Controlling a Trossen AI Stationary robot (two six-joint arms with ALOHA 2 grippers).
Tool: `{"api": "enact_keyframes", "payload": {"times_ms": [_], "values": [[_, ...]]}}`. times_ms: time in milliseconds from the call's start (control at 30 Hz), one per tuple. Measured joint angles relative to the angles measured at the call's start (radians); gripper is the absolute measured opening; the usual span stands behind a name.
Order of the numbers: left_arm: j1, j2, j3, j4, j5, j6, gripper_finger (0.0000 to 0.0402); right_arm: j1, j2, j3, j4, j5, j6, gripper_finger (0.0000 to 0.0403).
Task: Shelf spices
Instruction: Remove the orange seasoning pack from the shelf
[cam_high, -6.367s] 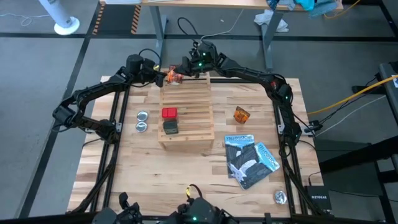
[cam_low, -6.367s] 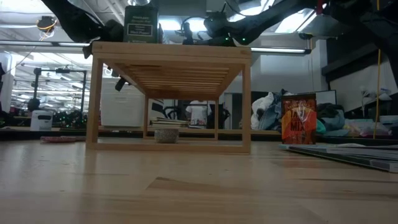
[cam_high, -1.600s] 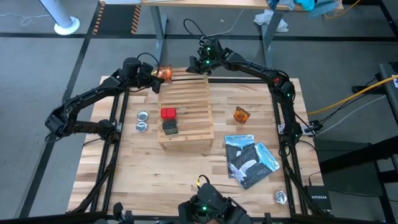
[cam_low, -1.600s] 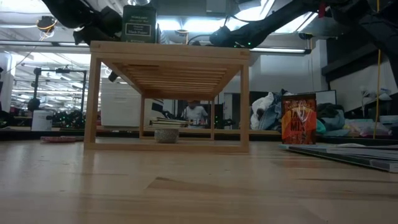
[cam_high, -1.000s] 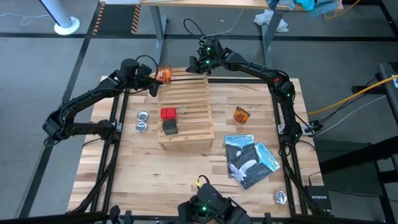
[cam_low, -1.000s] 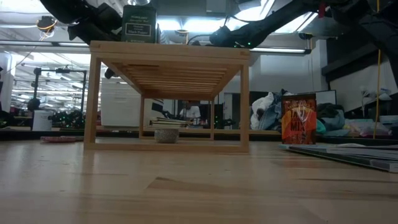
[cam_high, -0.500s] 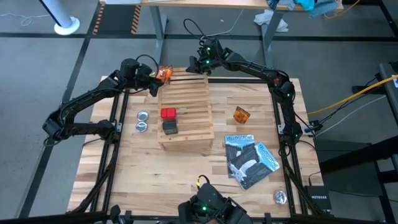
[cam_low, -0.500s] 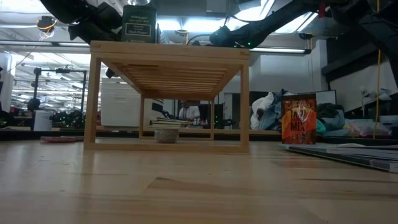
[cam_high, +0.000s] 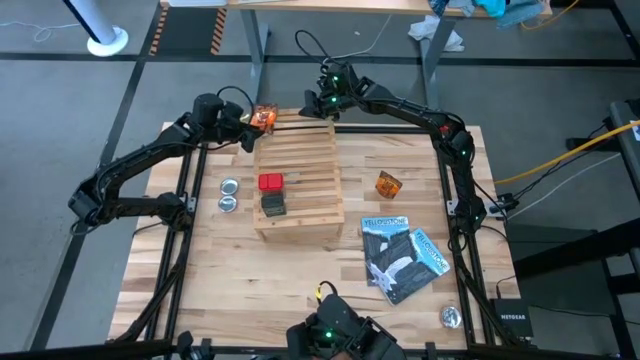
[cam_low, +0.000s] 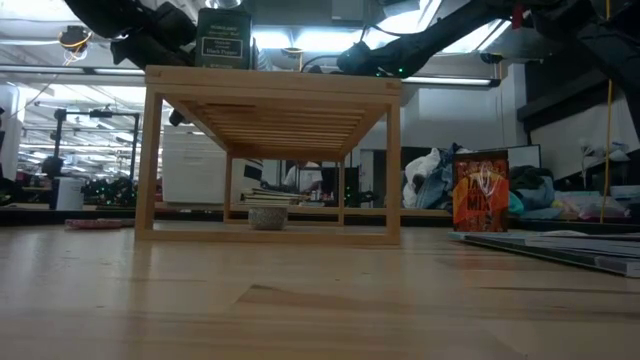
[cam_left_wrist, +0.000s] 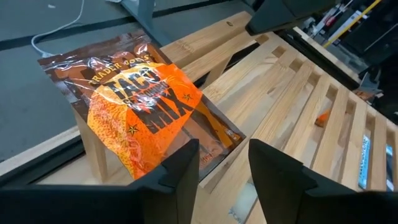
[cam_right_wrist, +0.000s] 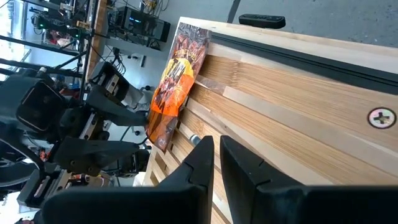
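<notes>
Lying at the shelf's (cam_high: 298, 180) far left corner, the orange packet (cam_high: 263, 118) looks light, crinkly and slippery, best pinched by its flat edge. The left gripper (cam_left_wrist: 224, 163) hovers beside it, fingers parted and empty. The right gripper (cam_right_wrist: 216, 155) waits at the far edge, fingers pressed together.

Dark grey box (cam_low: 223, 37): top cut off, upper left of low view.
Round tin labels (cam_high: 229, 194): too small to read.
</notes>
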Motion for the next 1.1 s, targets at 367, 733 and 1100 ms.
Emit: {"api": "enact_keyframes", "payload": {"times_ms": [367, 733, 1100], "values": [[0.021, -0.130, 0.000, 0.037, 0.002, -0.010, 0.0131, 0.000, 0.000, 0.000, 0.000, 0.000, 0.000, 0.0033], [0.177, -0.120, 0.000, -0.044, 0.014, -0.028, 0.0131, 0.000, 0.000, 0.000, -0.001, 0.000, 0.000, 0.0033], [0.225, -0.009, 0.000, -0.038, 0.096, -0.047, 0.0131, 0.000, 0.000, 0.000, -0.001, 0.000, 0.000, 0.0033]]}}
